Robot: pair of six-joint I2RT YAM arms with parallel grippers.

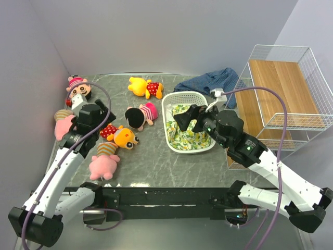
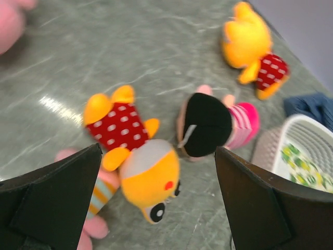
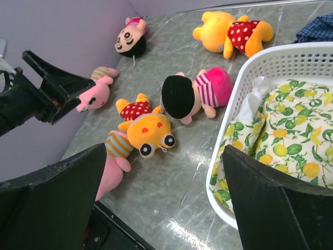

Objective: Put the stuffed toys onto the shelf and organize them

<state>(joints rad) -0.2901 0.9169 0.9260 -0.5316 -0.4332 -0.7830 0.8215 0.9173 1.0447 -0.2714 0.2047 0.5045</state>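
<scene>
Several stuffed toys lie on the grey table. A yellow-orange bear in red lies next to a pink pig in a striped shirt. A black-haired doll in pink lies mid-table, and a second yellow bear behind it. A capped doll and a second pig lie at the far left. The shelf stands at the right with no toys on it. My left gripper is open and empty above the bear. My right gripper is open and empty over the basket.
A white slotted basket holding a lemon-print cloth stands between the toys and the shelf. Blue fabric lies behind the basket. Purple walls close the left and back sides.
</scene>
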